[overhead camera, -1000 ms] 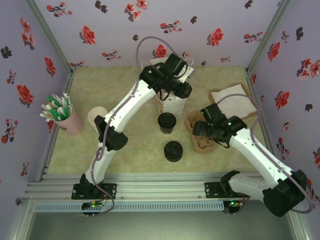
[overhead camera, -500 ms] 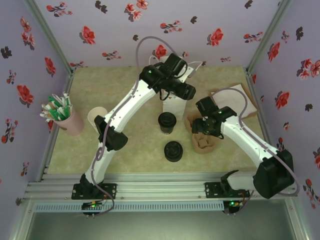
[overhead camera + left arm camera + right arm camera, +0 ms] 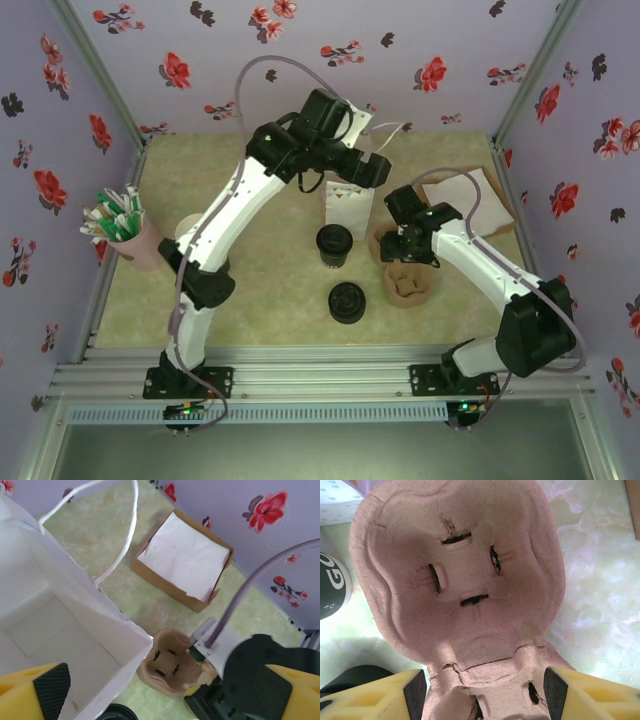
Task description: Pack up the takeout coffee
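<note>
Pale green marbled table (image 3: 250, 270) carries the small black paper takeout coffee cup with round black lid (image 3: 333, 245) just before the white paper bag (image 3: 345, 207), the left gripper (image 3: 372, 172) spread wide above, while the right gripper (image 3: 485, 695) straddles the brown moulded-pulp carrier (image 3: 455, 580), pinching or not I cannot tell, and should probably clamp its middle squarely.

White-and-black arms (image 3: 235, 205), grey cables (image 3: 240, 88), yellow tool fingers (image 3: 370, 700)

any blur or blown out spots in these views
Top external: evenly lit and sharp, soft shadows on the table. Left wrist: the inside of the white bag is nearly washed out. Right wrist: the pulp cup carrier is crisp.
</note>
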Robot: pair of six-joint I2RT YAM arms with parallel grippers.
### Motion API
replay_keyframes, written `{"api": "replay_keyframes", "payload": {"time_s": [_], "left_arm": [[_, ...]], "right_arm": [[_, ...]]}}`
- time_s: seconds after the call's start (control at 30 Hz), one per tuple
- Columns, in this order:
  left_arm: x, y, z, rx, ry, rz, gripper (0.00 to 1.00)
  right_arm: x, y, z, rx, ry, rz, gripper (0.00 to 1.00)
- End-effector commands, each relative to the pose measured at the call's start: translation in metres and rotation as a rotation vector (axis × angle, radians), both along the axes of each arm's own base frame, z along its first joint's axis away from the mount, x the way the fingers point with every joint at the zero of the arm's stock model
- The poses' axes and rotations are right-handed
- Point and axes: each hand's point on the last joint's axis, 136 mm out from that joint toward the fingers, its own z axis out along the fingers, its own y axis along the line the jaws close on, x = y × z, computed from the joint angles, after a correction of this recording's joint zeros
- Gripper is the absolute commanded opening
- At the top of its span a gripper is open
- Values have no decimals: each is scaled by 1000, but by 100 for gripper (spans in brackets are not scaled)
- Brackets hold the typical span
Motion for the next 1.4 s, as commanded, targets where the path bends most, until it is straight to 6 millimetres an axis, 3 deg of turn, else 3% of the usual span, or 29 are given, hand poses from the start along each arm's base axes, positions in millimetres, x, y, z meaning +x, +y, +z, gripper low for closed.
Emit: {"api": "replay_keyframes", "payload": {"time_s": [0.0, 0.27, 0.7, 0.97, 1.37], "left_arm": [[-5, 11, 35, -82, -57, 9, 99], [-1, 49, 61, -170, -106, 91, 99], [2, 105, 51, -214, -96, 217, 99], [4, 120, 37, -205, -77, 252, 99], [8, 124, 29, -206, -62, 272, 99]], "right_arm": [[4, -1, 4, -13, 1, 14, 63], [2, 0, -5, -22, 33, 17, 59], [4, 0, -16, -42, 60, 22, 56], [5, 0, -18, -47, 67, 19, 51], [2, -3, -6, -44, 44, 18, 41]]}}
